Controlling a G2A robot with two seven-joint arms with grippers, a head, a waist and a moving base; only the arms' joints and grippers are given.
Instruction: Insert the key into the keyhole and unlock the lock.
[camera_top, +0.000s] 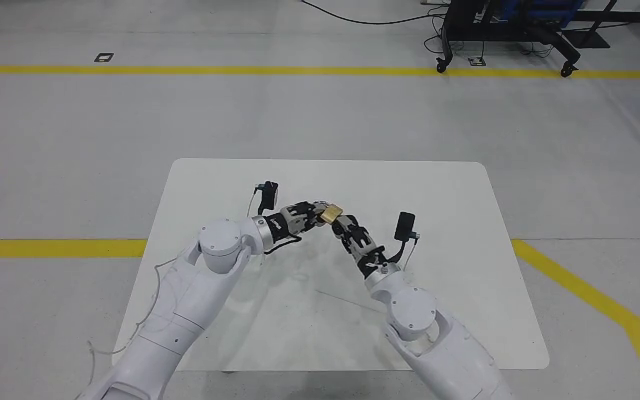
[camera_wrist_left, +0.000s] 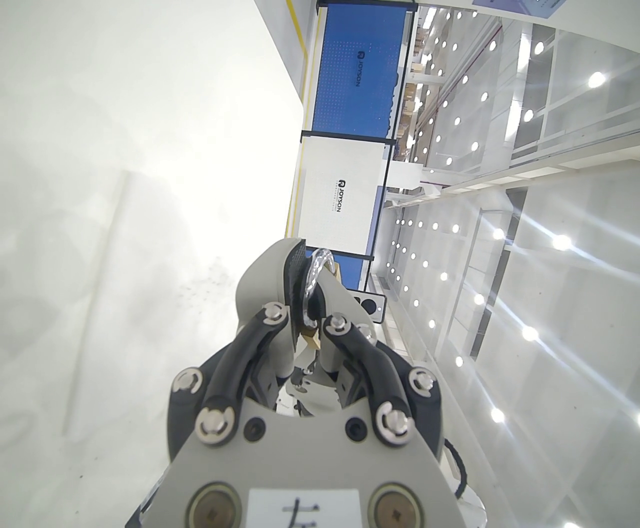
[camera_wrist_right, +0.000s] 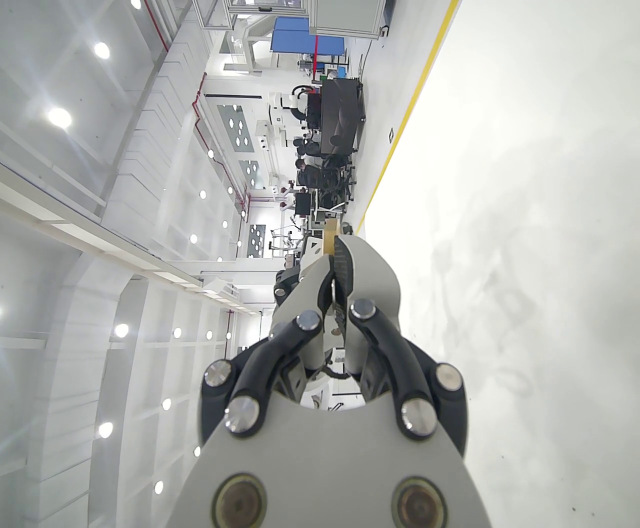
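Lock (camera_top: 330, 213) in left pincer (camera_top: 313, 215); key (camera_wrist_right: 332, 286), right pincer (camera_wrist_right: 333, 250).

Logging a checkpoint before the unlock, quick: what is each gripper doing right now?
Left gripper: closed, holding the lock.
Right gripper: closed, holding the key.

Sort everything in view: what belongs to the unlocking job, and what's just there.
Job:
- brass lock, clamped in the left gripper
- key, a sliver between the shut fingers of the right gripper, right at the lock

Just there:
- white table
- black wheeled stand on the floor beyond
- yellow floor lines
- floor cable
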